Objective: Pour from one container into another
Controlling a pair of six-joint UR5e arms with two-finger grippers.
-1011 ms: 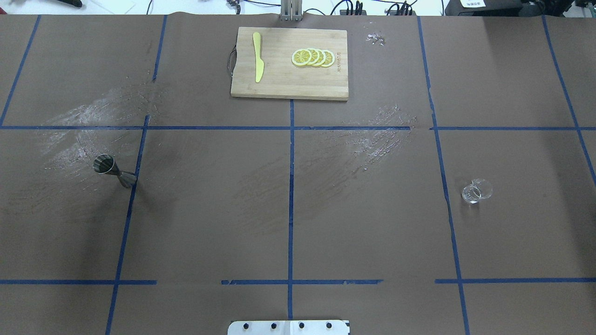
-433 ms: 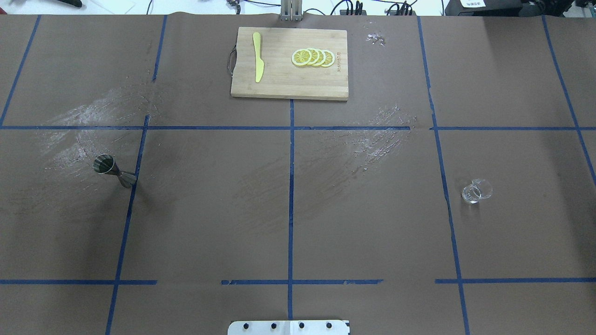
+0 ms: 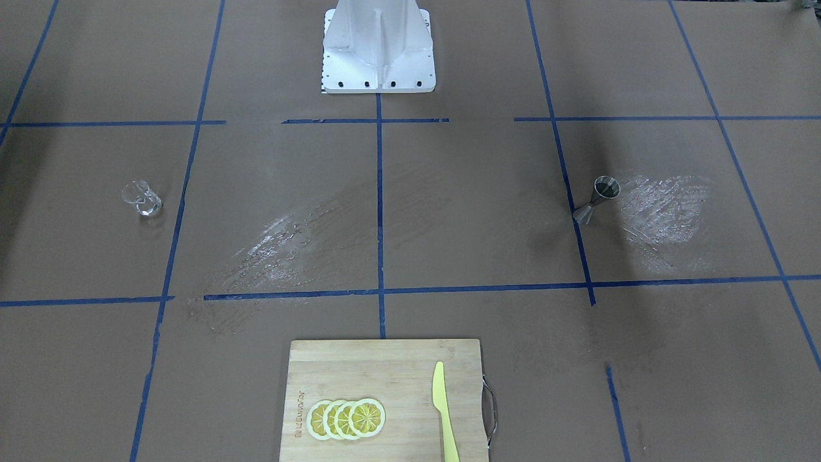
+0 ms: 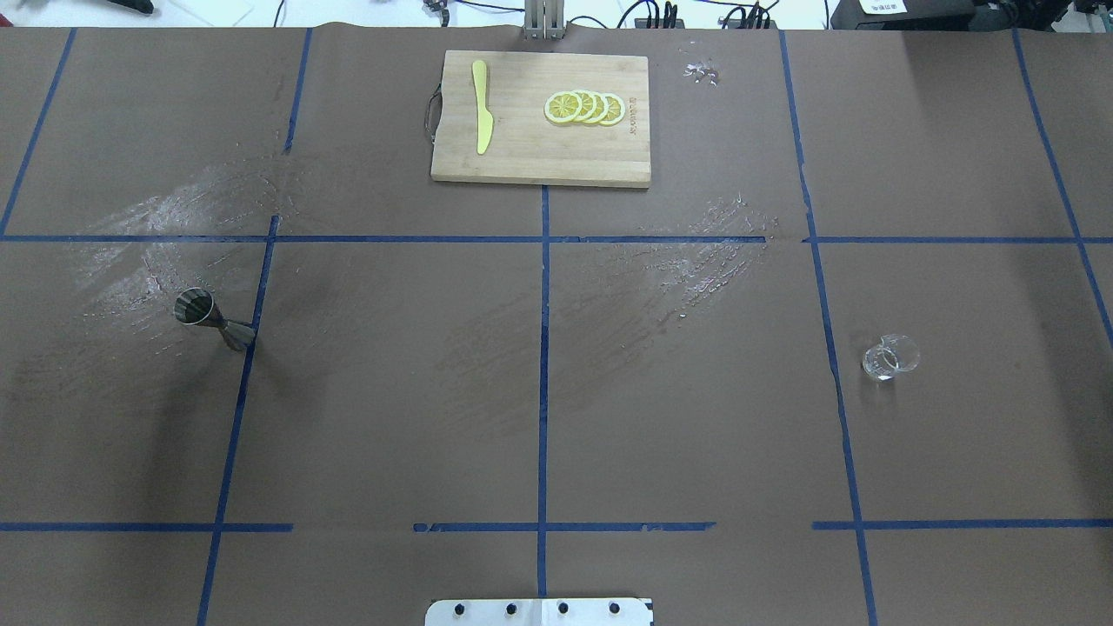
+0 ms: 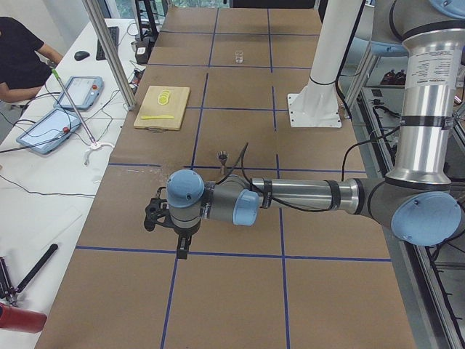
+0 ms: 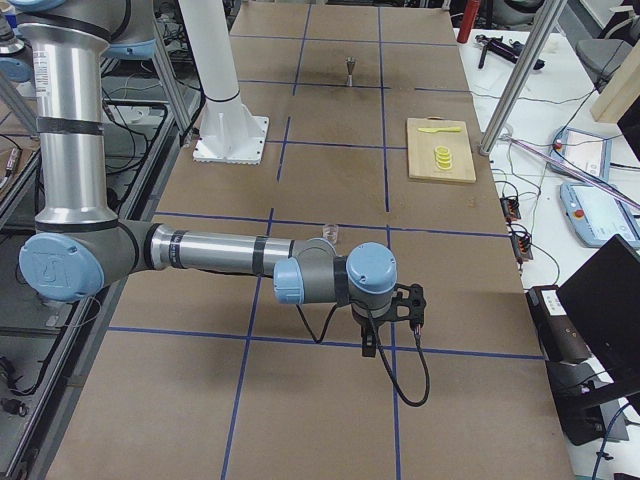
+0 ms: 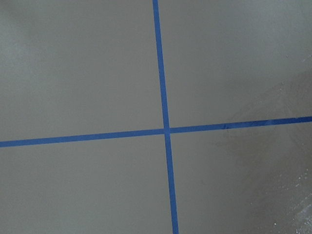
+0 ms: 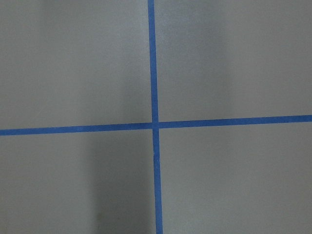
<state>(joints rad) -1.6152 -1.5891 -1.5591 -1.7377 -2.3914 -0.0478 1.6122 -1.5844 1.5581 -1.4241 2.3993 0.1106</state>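
A dark metal jigger (image 4: 213, 318) stands upright on the brown paper on my left side, also seen as the jigger (image 3: 596, 199). A small clear glass cup (image 4: 889, 357) stands on my right side, seen too as the cup (image 3: 142, 198). Neither arm reaches into the overhead or front views. My left gripper (image 5: 182, 251) hangs over the table's near end in the exterior left view, a little way from the jigger (image 5: 223, 155). My right gripper (image 6: 367, 345) hangs a little way from the cup (image 6: 328, 233). I cannot tell whether either is open or shut. Both wrist views hold only paper and blue tape.
A wooden cutting board (image 4: 609, 156) lies at the far middle with lemon slices (image 4: 584, 107) and a yellow knife (image 4: 481, 109) on it. White smears mark the paper (image 4: 174, 217). The robot's base plate (image 3: 378, 58) sits at the near edge. An operator sits beside the table (image 5: 22, 62).
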